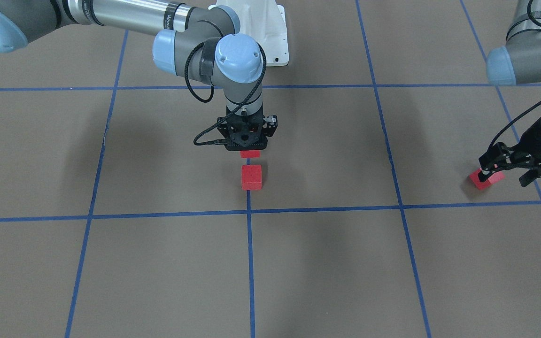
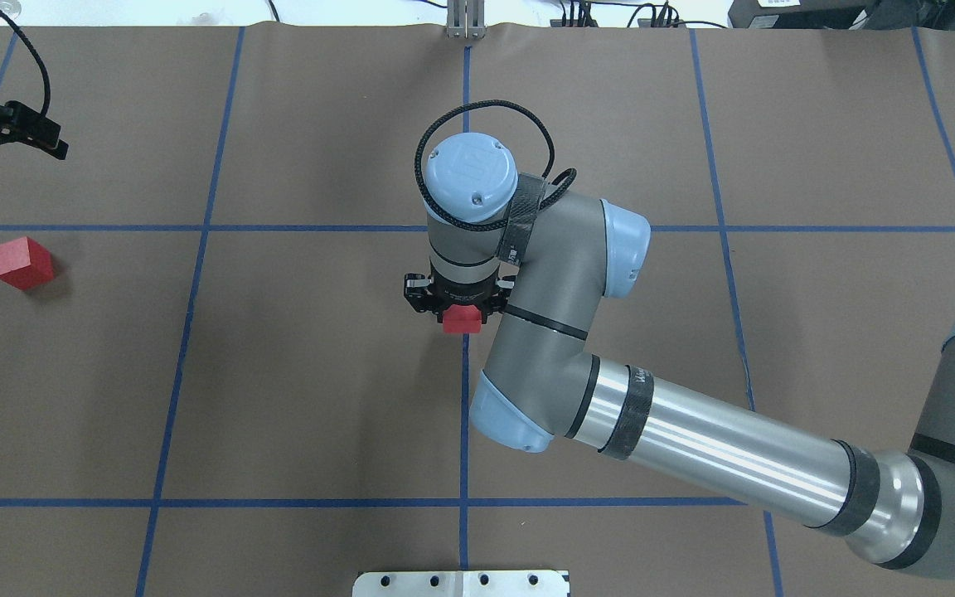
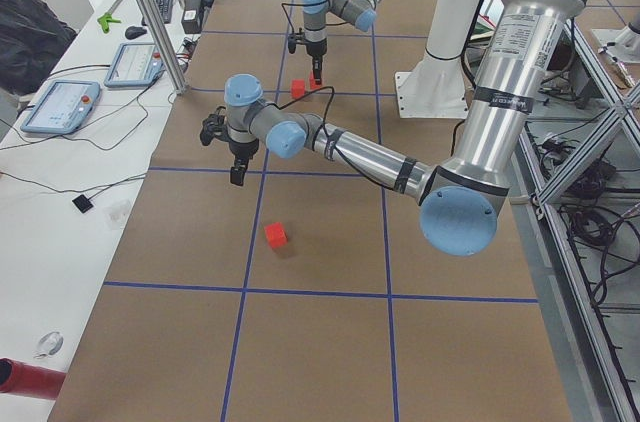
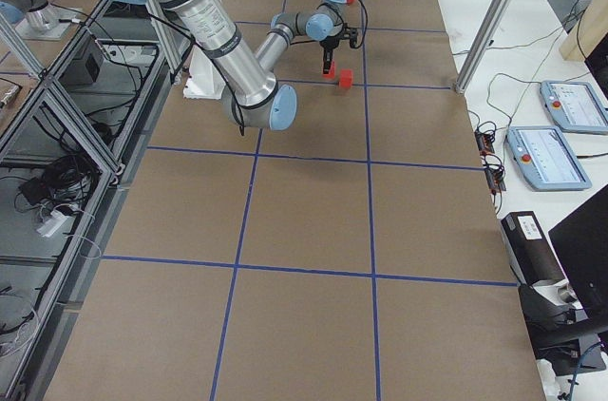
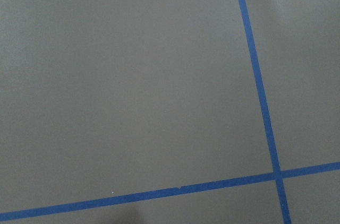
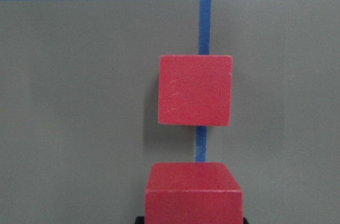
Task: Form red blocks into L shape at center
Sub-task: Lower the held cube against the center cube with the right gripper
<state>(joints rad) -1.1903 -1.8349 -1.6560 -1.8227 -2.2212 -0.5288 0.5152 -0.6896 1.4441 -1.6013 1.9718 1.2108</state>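
Brown matte floor covering (image 1: 158, 155) ruled by thin blue tape grid lines (image 1: 96, 178), read with 12 o'clock pointing away from the robot. Center (image 1: 249, 212): the tape crossing. 1 small matte red cube (image 1: 251, 177) rests on the tape line just at 6 o'clock of that crossing. The right gripper (image 1: 250, 149), pointing straight down, has its fingers clamped on a 2nd red cube (image 1: 250, 153) at 6 o'clock of the resting one, with a narrow gap between them. The held cube is clear of the floor. The 3rd red cube (image 2: 23, 263) lies well apart at 9 o'clock, turned askew to the grid. The left gripper (image 1: 507, 170) hangs near it, fingers apart and empty. Step in hand, as judged: setting down the 2nd cube. To do it well, keep its faces square to the resting cube, close the gap until the faces meet, seat it flat, then part the fingers without dragging either cube.
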